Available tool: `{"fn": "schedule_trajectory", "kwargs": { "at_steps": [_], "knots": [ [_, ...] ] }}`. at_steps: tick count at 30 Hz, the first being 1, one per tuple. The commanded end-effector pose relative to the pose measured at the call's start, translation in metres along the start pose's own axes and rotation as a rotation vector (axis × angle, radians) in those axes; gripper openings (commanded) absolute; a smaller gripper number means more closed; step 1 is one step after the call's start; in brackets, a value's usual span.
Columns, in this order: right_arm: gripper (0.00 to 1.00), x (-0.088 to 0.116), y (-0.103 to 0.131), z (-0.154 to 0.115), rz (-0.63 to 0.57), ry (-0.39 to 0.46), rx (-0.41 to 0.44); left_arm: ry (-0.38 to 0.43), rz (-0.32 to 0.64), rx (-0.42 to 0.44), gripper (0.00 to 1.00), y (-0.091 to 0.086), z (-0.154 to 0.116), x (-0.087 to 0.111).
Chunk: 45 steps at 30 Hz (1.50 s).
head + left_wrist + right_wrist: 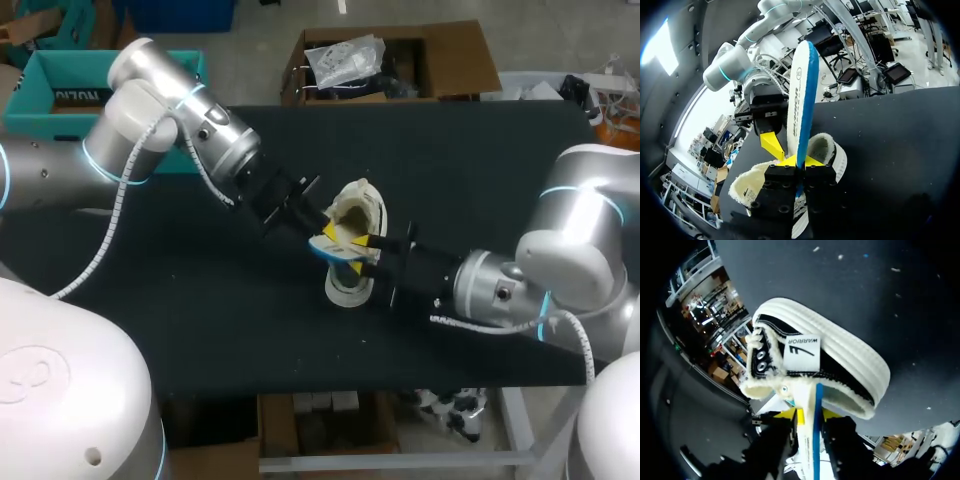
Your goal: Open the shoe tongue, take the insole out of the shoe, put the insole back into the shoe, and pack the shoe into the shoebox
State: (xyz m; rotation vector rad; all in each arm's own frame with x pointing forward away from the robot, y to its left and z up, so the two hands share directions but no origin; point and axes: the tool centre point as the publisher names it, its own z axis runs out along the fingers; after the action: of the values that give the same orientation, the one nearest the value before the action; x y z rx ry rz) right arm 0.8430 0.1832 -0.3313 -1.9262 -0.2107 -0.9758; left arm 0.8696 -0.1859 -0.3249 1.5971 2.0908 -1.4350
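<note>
Insole (333, 243): clamped edge-on by left pincer (797, 161) (right pincer (809, 415) part open around it) over shoe (362, 205). Advised: toe end aligned with opening first.

On shoe (840, 367), white tag (801, 353): logo mark, one word; insole (798, 95) print seemingly same.

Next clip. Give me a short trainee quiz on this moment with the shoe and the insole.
1. True or false: the insole lies flat inside the shoe.
2. What is the left gripper shut on? A the shoe; B the insole; C nothing.
3. Fill in: the insole has one white face and one ___ face.
Key: 1 false; 2 B; 3 blue.
</note>
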Motion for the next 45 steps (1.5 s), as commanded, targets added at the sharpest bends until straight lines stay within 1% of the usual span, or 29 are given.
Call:
{"fn": "schedule_trajectory", "kwargs": {
  "at_steps": [1,7,8,9,10,16,19,36,39,40,42,43,45],
  "knots": [
    [0.29,0.000,-0.006,-0.003,-0.007,0.004,-0.016,-0.004,0.000,-0.005,0.00,0.001,0.002,0.000],
    [0.30,-0.001,-0.010,-0.004,-0.017,0.000,-0.023,-0.003,-0.007,-0.019,0.00,0.002,0.004,0.000],
    [0.25,-0.001,-0.010,-0.004,-0.019,-0.001,-0.023,-0.003,-0.008,-0.020,0.00,0.003,0.004,0.000],
    [0.15,-0.001,-0.010,-0.004,-0.021,-0.002,-0.024,-0.004,-0.010,-0.023,0.00,0.003,0.005,0.001],
    [0.00,-0.001,-0.010,-0.004,-0.027,-0.004,-0.024,-0.005,-0.014,-0.028,0.00,0.003,0.005,0.001],
    [0.00,-0.001,-0.006,-0.003,-0.040,-0.016,-0.011,-0.012,-0.030,-0.052,0.00,0.004,0.006,0.002],
    [0.00,0.001,-0.005,0.000,-0.039,-0.046,0.012,-0.012,-0.030,-0.052,0.00,0.004,0.006,0.002],
    [0.00,0.001,-0.005,0.000,-0.039,-0.046,0.012,-0.012,-0.030,-0.052,0.00,0.004,0.006,0.002],
    [0.00,0.000,-0.005,-0.003,-0.061,-0.026,0.005,-0.015,-0.016,-0.061,0.00,0.004,0.006,0.001],
    [0.00,-0.001,-0.005,-0.004,-0.072,-0.018,-0.006,-0.021,-0.008,-0.049,0.00,0.004,0.007,0.000],
    [0.00,-0.004,-0.003,-0.005,-0.078,-0.009,-0.003,-0.022,0.006,-0.072,0.00,0.005,0.007,-0.003],
    [0.00,-0.005,-0.002,-0.004,-0.086,-0.001,-0.011,-0.030,0.017,-0.064,0.00,0.005,0.007,-0.004],
    [0.00,-0.007,0.000,-0.003,-0.088,0.006,-0.014,-0.032,0.024,-0.076,0.00,0.007,0.007,-0.006]
  ]
}}
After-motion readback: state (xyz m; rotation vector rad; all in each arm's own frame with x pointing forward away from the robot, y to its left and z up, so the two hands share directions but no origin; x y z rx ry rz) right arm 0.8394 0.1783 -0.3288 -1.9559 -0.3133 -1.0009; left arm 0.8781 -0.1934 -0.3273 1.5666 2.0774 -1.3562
